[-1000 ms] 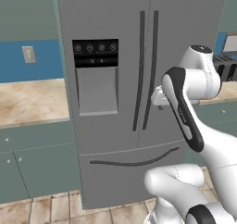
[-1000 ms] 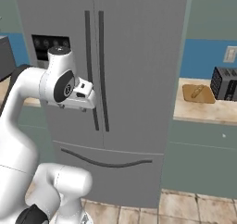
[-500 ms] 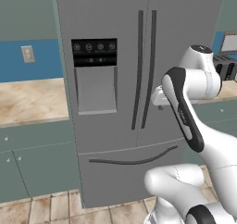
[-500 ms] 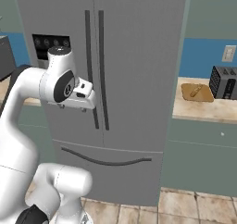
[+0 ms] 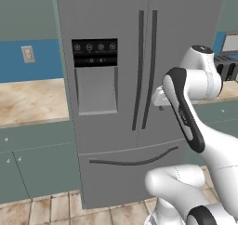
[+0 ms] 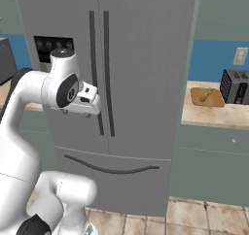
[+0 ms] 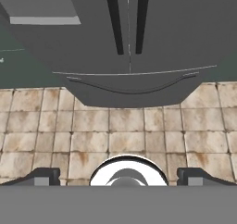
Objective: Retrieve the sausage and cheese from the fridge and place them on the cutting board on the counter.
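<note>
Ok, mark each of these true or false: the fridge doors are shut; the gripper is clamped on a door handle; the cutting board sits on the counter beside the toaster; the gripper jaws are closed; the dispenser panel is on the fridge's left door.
1. The fridge doors are shut. True.
2. The gripper is clamped on a door handle. False: it hangs in front of the fridge, holding nothing, with the handles apart from it.
3. The cutting board sits on the counter beside the toaster. True.
4. The gripper jaws are closed. False: in the hand view the fingertips stand wide apart.
5. The dispenser panel is on the left door. True.
</note>
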